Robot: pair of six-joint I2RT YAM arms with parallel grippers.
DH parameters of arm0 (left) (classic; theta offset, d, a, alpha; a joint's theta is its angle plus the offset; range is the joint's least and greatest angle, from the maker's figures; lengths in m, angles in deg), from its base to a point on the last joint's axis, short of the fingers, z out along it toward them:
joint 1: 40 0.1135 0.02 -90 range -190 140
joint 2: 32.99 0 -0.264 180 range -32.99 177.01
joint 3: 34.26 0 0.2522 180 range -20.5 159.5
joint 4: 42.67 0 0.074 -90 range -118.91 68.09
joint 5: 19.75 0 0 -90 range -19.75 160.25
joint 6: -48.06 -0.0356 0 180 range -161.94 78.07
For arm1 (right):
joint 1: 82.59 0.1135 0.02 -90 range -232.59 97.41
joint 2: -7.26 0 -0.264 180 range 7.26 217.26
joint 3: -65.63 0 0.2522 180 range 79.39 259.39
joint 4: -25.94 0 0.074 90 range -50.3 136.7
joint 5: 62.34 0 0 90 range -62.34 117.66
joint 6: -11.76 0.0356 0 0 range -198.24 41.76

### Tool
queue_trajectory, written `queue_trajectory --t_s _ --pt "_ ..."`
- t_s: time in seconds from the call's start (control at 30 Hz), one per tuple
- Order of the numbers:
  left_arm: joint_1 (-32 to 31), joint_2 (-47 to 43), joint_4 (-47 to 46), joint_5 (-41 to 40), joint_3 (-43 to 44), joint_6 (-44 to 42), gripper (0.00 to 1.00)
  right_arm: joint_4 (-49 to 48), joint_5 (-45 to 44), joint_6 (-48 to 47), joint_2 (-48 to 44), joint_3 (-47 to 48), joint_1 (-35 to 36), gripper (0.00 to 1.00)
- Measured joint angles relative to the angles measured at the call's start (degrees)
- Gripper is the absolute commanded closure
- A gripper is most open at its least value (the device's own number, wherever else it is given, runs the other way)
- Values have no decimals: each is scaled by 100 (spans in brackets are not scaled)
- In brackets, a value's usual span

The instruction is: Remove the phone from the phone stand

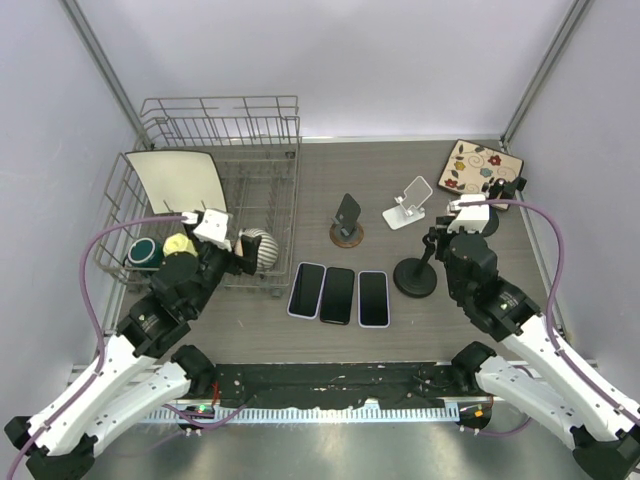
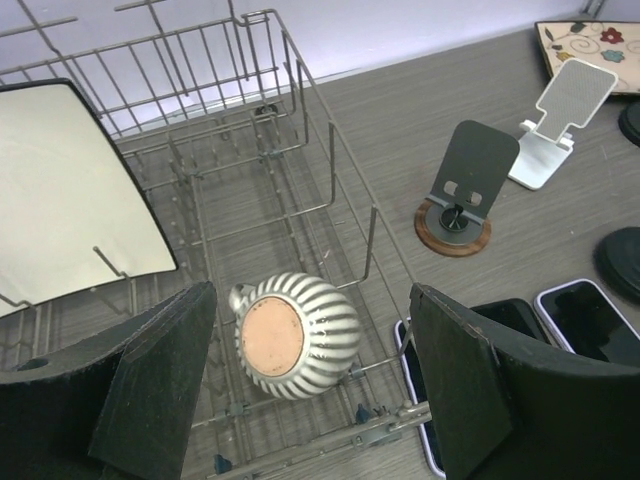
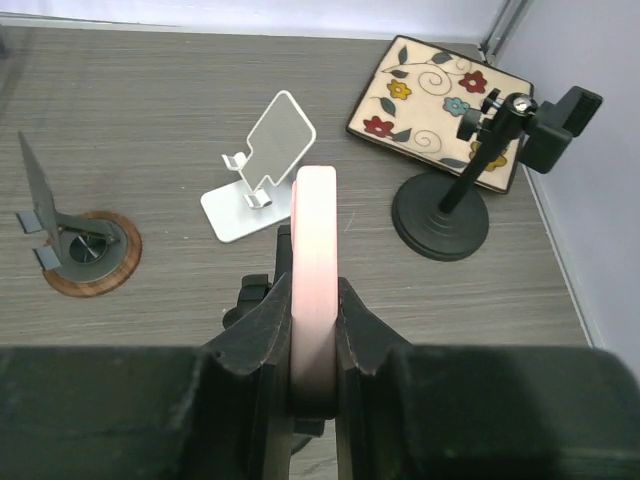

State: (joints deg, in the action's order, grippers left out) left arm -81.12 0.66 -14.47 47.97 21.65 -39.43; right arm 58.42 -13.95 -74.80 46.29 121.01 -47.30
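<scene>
A pink phone (image 3: 314,250) stands edge-on between the fingers of my right gripper (image 3: 314,330), which is shut on it. The black clamp head of a phone stand (image 3: 255,300) shows close against the phone's left side; I cannot tell if they touch. From above, my right gripper (image 1: 441,240) hangs over the black round-base phone stand (image 1: 415,277), and the phone is hidden there. My left gripper (image 2: 312,340) is open above a striped cup (image 2: 297,335) in the dish rack (image 1: 262,130), holding nothing.
Three phones (image 1: 338,295) lie flat side by side at the table's front middle. A white stand (image 1: 408,205), a dark stand on a wooden disc (image 1: 347,222) and another black stand (image 3: 458,190) are nearby. A flowered plate (image 1: 483,168) sits at back right.
</scene>
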Motion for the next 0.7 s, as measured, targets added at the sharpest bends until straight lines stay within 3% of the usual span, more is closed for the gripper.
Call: queue_trajectory --t_s 0.33,0.5,0.7 --pt "0 876 -17 1019 247 514 8 -627 170 267 -236 -387 13 95" --pt "-81 1902 -376 1731 634 1091 7 -511 330 337 -330 -393 11 83" --pt "-957 3154 -1368 1989 728 1176 6 -350 634 479 -426 -354 13 62"
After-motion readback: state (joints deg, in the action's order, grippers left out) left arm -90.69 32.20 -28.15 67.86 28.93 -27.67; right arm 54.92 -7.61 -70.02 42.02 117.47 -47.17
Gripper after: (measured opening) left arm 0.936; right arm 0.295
